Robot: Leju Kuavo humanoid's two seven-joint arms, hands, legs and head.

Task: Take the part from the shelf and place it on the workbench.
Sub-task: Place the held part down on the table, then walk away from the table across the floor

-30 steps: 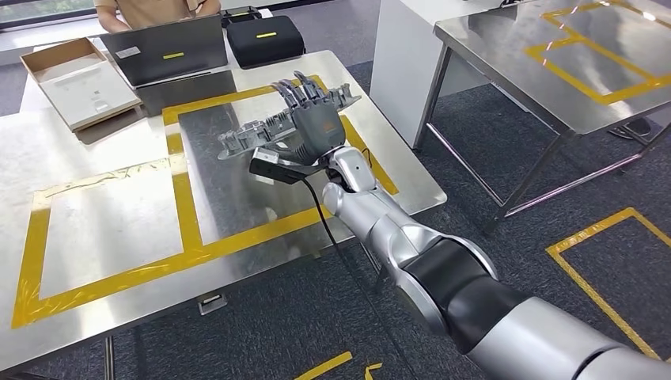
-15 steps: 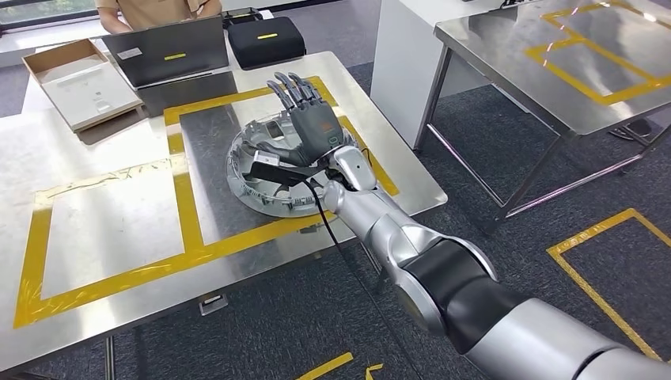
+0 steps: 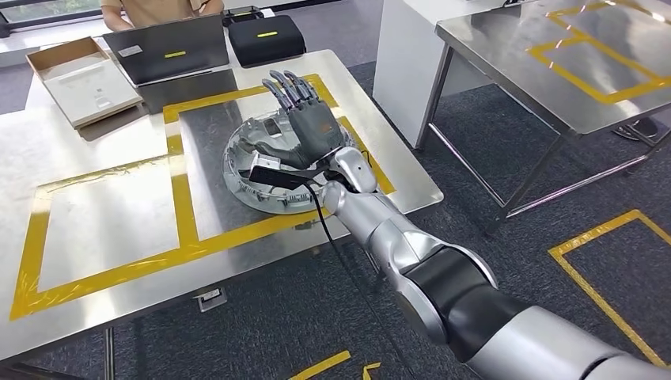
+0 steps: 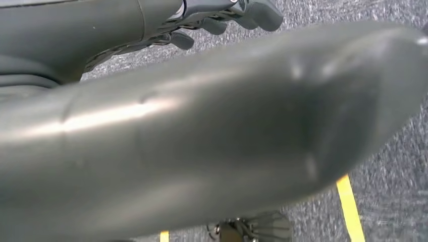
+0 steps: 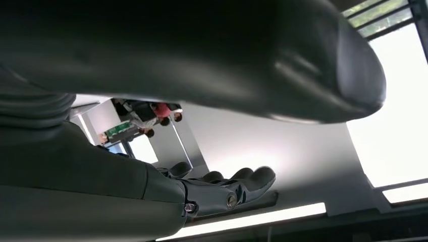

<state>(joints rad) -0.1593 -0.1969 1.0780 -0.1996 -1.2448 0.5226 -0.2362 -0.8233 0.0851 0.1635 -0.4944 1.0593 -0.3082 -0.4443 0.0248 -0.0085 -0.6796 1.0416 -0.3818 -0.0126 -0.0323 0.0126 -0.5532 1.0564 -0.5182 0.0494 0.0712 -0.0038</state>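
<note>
The part (image 3: 247,172), a round grey metal casting with a ribbed rim, lies flat on the steel workbench (image 3: 111,218), inside the right-hand yellow-taped rectangle. My right hand (image 3: 305,125) hovers over the part's far right side with its fingers stretched straight and apart, holding nothing. The right wrist view shows those fingers (image 5: 227,189) extended against a ceiling. My left hand (image 4: 202,131) hangs over grey carpet, its thick thumb across the picture and its fingers (image 4: 237,12) loose with nothing in them.
At the back of the workbench stand a dark laptop (image 3: 168,49), a black case (image 3: 266,36) and an open cardboard box (image 3: 77,75), with a person (image 3: 154,8) behind them. A second steel table (image 3: 570,59) with yellow tape stands to the right.
One second ago my right hand held the part up on edge above the bench. The part has since dropped flat onto the workbench, and the hand has let go with its fingers straight.
</note>
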